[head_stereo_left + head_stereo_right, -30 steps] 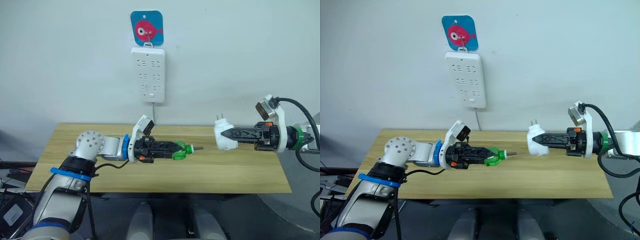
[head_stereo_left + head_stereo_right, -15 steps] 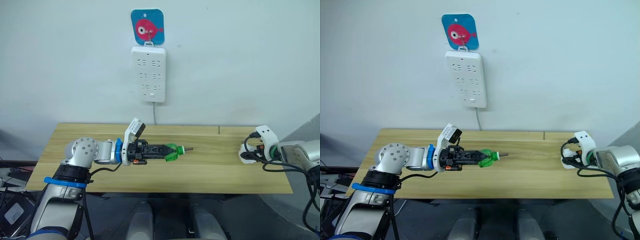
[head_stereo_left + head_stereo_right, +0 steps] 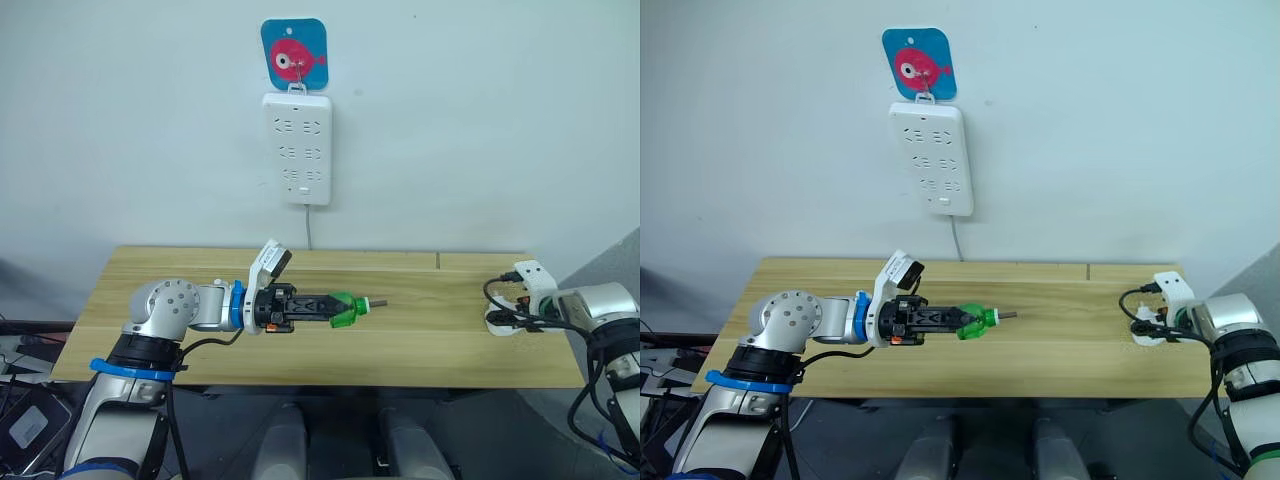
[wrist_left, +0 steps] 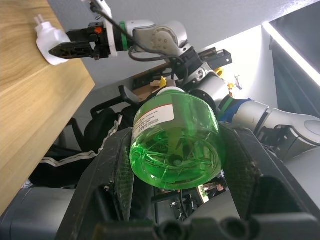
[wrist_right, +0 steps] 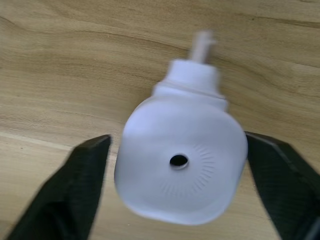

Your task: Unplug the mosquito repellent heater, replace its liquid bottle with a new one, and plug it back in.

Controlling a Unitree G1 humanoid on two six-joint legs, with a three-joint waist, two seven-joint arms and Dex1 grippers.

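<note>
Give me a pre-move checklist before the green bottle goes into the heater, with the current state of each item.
1. Left gripper shut on the green bottle: ok.
2. Bottle wick end pointing toward the robot's right: ok.
3. Heater unplugged from the power strip: ok.
4. Heater gripped by the right gripper: not ok; fingers stand apart from the body on both sides.
5. Heater lifted off the table: not ok; it lies at the right end.
6. Old bottle out of the heater: ok.
</note>
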